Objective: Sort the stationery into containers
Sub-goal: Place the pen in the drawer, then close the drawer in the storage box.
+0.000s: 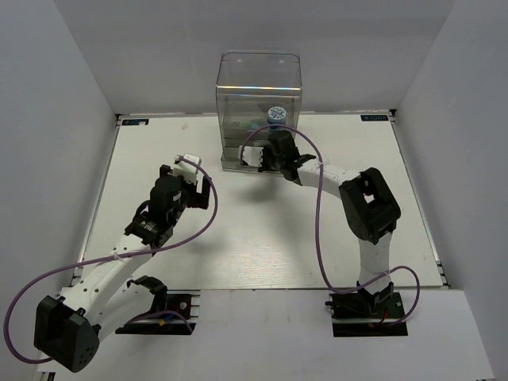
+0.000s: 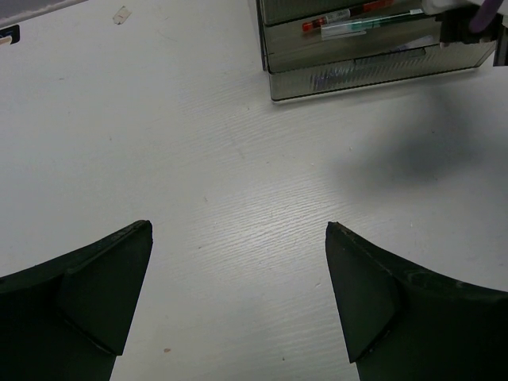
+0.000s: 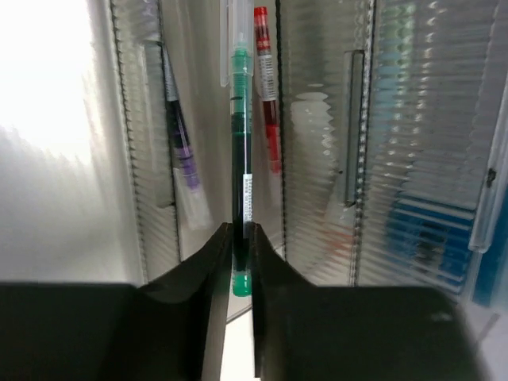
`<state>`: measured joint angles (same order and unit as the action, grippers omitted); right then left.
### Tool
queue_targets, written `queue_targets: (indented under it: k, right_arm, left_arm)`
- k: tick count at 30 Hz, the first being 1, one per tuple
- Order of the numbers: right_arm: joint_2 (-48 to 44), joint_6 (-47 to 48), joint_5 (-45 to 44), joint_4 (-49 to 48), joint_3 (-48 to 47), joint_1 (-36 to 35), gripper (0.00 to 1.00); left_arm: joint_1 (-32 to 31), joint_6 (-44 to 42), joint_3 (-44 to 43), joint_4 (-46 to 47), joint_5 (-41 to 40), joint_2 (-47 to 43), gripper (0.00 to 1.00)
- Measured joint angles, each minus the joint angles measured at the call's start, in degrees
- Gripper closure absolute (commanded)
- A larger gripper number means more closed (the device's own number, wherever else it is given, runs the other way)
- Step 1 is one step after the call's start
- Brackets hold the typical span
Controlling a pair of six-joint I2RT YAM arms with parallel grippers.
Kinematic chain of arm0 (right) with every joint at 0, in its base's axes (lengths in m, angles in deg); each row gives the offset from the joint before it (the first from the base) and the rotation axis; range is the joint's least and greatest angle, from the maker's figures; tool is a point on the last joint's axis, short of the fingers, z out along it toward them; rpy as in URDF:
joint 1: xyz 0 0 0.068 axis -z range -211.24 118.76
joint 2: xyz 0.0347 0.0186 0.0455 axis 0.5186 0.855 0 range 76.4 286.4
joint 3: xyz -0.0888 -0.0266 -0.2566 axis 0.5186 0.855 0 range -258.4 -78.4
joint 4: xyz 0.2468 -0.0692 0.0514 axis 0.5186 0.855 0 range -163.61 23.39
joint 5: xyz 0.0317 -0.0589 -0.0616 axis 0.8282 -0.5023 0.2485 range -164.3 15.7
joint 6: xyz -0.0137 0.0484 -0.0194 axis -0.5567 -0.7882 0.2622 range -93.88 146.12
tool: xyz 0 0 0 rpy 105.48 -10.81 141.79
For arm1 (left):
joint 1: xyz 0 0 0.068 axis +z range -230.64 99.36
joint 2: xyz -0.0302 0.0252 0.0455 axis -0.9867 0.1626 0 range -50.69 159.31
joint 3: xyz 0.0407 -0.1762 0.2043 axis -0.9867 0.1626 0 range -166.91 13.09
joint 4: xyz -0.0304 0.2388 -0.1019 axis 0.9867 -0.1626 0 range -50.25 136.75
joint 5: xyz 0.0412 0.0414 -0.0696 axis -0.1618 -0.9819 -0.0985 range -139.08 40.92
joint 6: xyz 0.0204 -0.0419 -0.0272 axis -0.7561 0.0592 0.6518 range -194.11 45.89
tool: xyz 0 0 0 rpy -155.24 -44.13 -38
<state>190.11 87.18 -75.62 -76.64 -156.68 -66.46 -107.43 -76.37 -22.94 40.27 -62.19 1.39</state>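
The clear drawer organiser stands at the far middle of the table. My right gripper is at its front, shut on a teal-green pen near the pen's green end; the pen reaches into a drawer. In the right wrist view a red pen with a white label lies beside it, a purple-tipped pen in the same drawer, and a blurred blue shape further right. The blue-white roll shows inside the organiser. My left gripper is open and empty above bare table, left of the organiser.
White walls close in the table on the left, right and back. The right arm's purple cable loops over the table's right half. A small scrap lies on the table far left of the organiser.
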Motion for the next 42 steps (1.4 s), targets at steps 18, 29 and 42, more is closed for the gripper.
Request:
queue_targets:
  k: [18,29,42]
  right_arm:
    - [-5.70,-7.19,9.31,4.66,-0.22,1.22,1.00]
    - [-7.76,-7.41,28.81,18.34,0.83,1.62,1.00]
    - [-0.46,-8.24,24.92,17.64,0.02,1.62,1.00]
  left_arm:
    - [0.04,0.00,0.00,-0.04,0.09,0.13,0.00]
    - [0.04,-0.04,0.00,-0.07,0.81,0.68,0.00]
    - [0.04,-0.07,0.11,-0.31,2.01,1.11,0.00]
